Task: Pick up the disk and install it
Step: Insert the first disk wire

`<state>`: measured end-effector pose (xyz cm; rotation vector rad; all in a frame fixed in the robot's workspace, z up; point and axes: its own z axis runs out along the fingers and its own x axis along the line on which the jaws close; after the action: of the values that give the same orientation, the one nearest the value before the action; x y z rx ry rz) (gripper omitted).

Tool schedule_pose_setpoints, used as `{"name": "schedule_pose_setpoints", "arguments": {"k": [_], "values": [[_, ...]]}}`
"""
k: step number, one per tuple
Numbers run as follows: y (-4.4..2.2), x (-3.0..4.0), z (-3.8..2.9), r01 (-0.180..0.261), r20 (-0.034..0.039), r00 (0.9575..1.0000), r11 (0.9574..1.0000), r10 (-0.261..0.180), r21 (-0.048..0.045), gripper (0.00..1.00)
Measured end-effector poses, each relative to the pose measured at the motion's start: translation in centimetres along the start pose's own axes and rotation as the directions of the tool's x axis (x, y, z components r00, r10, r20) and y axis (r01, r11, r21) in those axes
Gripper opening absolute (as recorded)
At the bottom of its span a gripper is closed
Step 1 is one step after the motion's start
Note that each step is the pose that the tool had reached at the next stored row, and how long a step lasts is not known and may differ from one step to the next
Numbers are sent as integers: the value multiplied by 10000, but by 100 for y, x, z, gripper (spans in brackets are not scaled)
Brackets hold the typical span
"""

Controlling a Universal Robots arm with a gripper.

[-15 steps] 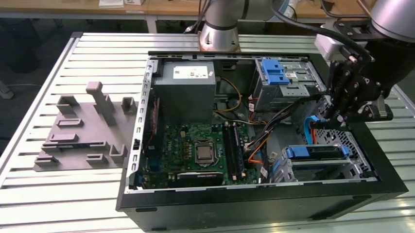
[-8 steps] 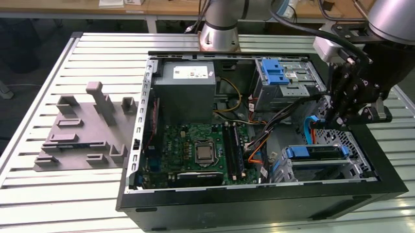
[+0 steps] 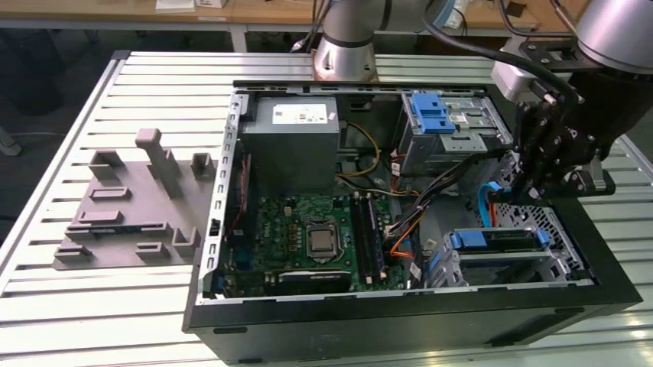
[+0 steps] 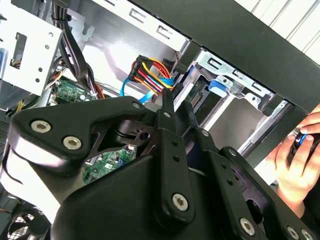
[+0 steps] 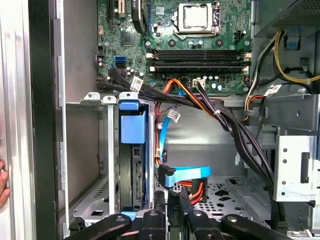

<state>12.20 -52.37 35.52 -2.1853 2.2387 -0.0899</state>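
Nearest you, the tool [image 5: 172, 220] hangs inside the case [image 3: 408, 317]; whether its fingers are wide or narrow, you cannot tell. The disk [image 5: 134, 165] stands on edge in the cage [image 5: 107, 150], at 11 o'clock of the tool in the first wrist view, blue tab up. Judge it stiff, fairly heavy, slick-sided and shock-sensitive; take it by the carrier's edges, not the label. A hand [image 4: 300, 160] rests by the case.

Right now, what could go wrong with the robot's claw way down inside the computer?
The gripper hangs close to a blue cable and bundled wires, so it might snag them. A person's hand rests by the case wall, near the arm, and could get bumped. The disk sits in a narrow metal bay; pushing crooked might jam it.
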Motion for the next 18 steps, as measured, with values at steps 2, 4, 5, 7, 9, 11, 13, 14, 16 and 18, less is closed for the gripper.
{"name": "schedule_pose_setpoints", "arguments": {"k": [2, 4, 5, 7, 9, 11, 13, 14, 16, 18], "values": [[0, -8, -3, 1, -1, 10000, 10000, -1, 3, 25], [0, -24, -7, 0, -2, 10000, 10000, 0, 13, 25], [1, -32, -8, 0, -2, 10000, 10000, 0, 17, 25], [1, -41, -9, 0, -5, 10000, 10000, 0, 23, 25], [1, -43, -8, -1, -4, 10000, 10000, 1, 25, 25], [1, -45, -8, 0, -15, 10000, 10000, 0, 25, 26], [2, -45, -5, 2, -48, 10000, 10000, -2, 26, 32], [2, -45, -2, 3, -66, 10000, 10000, -3, 26, 32], [2, -46, 5, 5, -99, 10000, 10000, -5, 27, 32], [2, -46, 15, 5, -116, 9999, 10000, -5, 28, 32]]}}
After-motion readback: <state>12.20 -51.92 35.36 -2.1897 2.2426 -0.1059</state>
